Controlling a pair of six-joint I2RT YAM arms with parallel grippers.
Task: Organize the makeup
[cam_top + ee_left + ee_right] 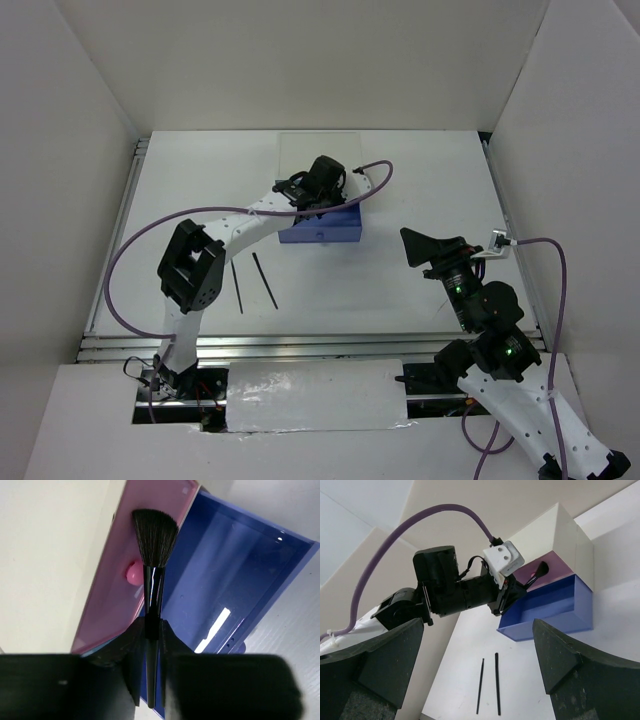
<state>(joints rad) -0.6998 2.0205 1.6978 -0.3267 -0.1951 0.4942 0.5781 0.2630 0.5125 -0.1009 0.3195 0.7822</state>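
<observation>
The left pincer (152, 630) is pinching a black brush (153, 587) by the middle of its thin handle. The brush is up by the white box (555, 527). It is in front of the shut pink drawer (115, 605) and next to the open blue drawer (225, 580).

The brush looks very light. Its handle is stiff, smooth and shiny, so it could slip or turn in the grip. The hairs at the tip are soft and can get bent out of shape, so the handle is the right place to hold it.

The right pincer (477, 625) is spread wide with nothing in it, well away from the box.

Two thin black pencils (497, 684) lie flat on the worktop (400, 300). They look light and stiff, and they may roll. The best place to pinch one is across its middle.
</observation>
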